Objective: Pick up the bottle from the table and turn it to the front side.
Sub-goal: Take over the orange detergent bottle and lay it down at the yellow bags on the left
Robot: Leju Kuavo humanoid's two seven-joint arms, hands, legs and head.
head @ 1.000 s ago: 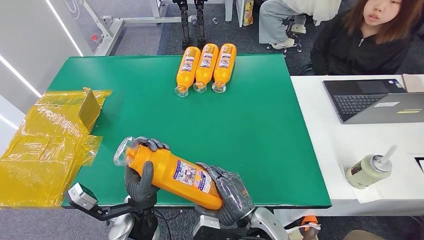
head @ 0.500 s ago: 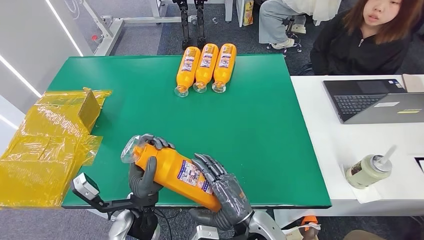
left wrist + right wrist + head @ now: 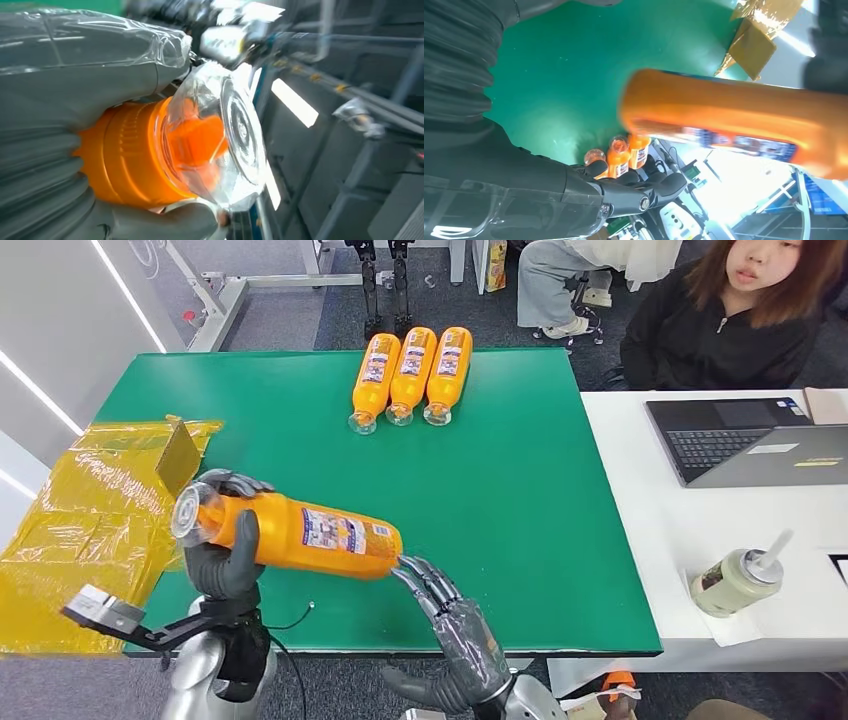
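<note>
Head view: the left hand grips the glossy orange plastic bottle near its clear domed cap — held above the green table, lying level, cap leftward — while the right hand spreads empty, fingertips at its base.

Right hand with dark fingers spread, holding nothing. Orange bottle lying sideways above green table, blurred, apart from the fingers. Three bottles side by side on the table further off. Yellow wrap at the table's edge.
</note>
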